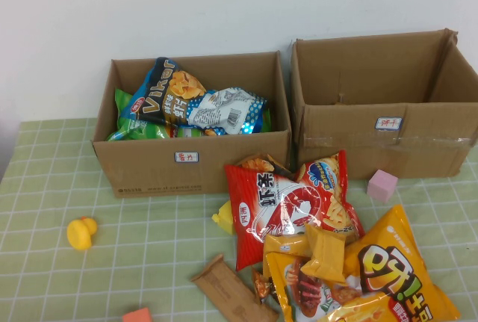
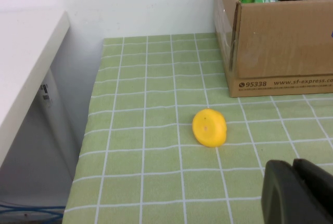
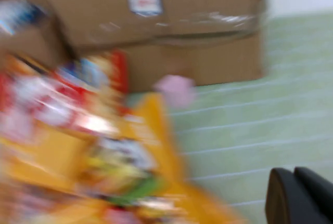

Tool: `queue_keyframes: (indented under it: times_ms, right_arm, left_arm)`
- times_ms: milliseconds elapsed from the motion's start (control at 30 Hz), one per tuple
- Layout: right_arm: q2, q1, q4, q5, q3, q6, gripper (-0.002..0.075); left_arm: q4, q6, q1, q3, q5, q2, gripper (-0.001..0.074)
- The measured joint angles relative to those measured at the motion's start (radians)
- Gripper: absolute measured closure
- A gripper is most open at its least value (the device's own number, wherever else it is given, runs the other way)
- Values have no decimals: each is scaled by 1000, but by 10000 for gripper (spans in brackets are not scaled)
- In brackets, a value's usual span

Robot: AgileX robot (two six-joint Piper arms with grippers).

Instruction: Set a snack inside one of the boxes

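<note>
Two open cardboard boxes stand at the back. The left box point(image 1: 149, 165) holds several snack bags, among them a blue one point(image 1: 164, 90). The right box point(image 1: 351, 135) looks empty. In front lies a snack pile: a red bag point(image 1: 287, 206), a big orange bag point(image 1: 388, 270), a small orange pack point(image 1: 323, 251) and a brown pack point(image 1: 231, 292). Neither arm shows in the high view. My left gripper point(image 2: 292, 164) is shut and empty, well above the cloth near a yellow duck point(image 2: 209, 127). My right gripper point(image 3: 294, 174) is shut and empty, beside the blurred snack pile point(image 3: 78, 146).
The yellow duck point(image 1: 81, 232) sits left of the pile. A pink cube point(image 1: 382, 185) lies before the right box, also in the right wrist view point(image 3: 176, 90). A small yellow thing point(image 1: 222, 216) lies by the left box and a red block point(image 1: 137, 314) near the front. The table's left edge drops off point(image 2: 86, 146).
</note>
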Motion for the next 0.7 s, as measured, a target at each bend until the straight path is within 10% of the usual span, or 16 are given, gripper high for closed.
queue_keyframes:
  times_ms: [267,700]
  right_arm:
    - [0,0,699,-8,7,140,728]
    - [0,0,776,-168,4,-48,728]
  left_arm:
    - [0,0,0,0,0,0,737]
    - [0,0,0,0,2,0,737]
